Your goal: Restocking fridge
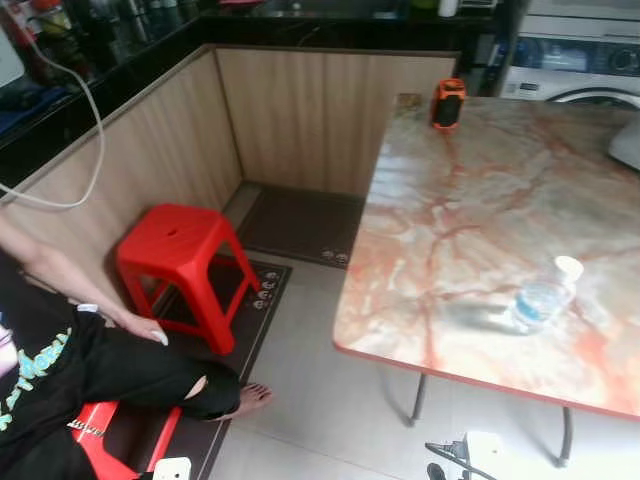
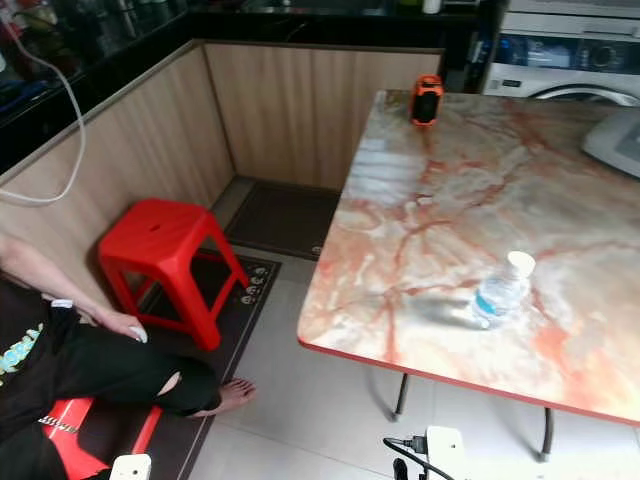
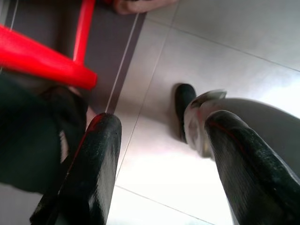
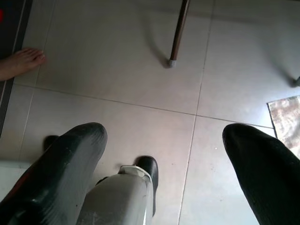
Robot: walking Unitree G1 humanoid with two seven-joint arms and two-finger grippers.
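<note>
A small water bottle (image 1: 541, 299) with a white cap stands upright on the marble-patterned table (image 1: 470, 210), near the table's front edge and well apart from the orange-and-black object (image 1: 448, 103) at the far corner. Both arms hang low beside the table, over the floor tiles (image 4: 117, 70). The left gripper (image 3: 164, 159) is spread wide and empty, and so is the right gripper (image 4: 164, 154) (a table leg (image 4: 178, 33) stands ahead of it). A person (image 1: 90, 370) sits by the red stool (image 1: 180, 260), away from the table.
</note>
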